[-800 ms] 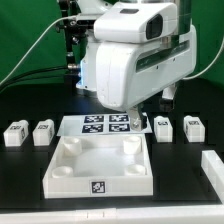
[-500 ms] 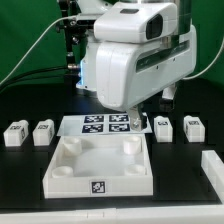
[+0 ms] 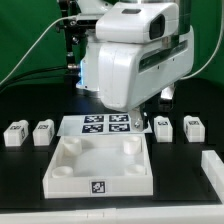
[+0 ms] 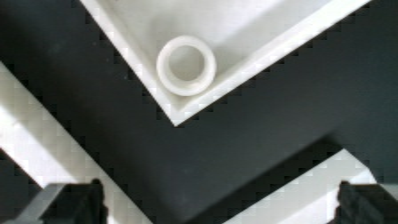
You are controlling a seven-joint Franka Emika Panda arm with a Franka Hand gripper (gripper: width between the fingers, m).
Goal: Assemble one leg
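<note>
Almost nothing has moved since the earlier frames: the arm (image 3: pixel 135 60) has shifted only a touch, and every loose part lies as it did.

Exterior view: a bulky white robot arm leans over the far edge of a white square board (image 3: pixel 98 172) with round corner sockets, lying flat on a black bench (image 3: pixel 25 180). Just behind it lies the marker board (image 3: pixel 100 124). Four small white tagged blocks rest on the bench, none held. The first leg (image 3: pixel 14 133) and second leg (image 3: pixel 43 132) sit side by side at the exterior view's left. The third leg (image 3: pixel 164 128) and fourth leg (image 3: pixel 193 128) sit at its right. The pincer's fingertips show below the arm's housing here.

Wrist view: the pincer (image 4: pixel 214 205) is released. Its dark fingertips (image 4: pixel 71 203) are spread wide with mostly black bench between them. Beyond shows one corner of the square board with a round socket (image 4: pixel 187 63).

The step in hand appears to be fetching a leg. The third leg looks nearest to the arm. To do it well, the arm should centre over that block, line the fingers up with its flat sides, and descend straight. It should clench only once the block sits squarely between them.
</note>
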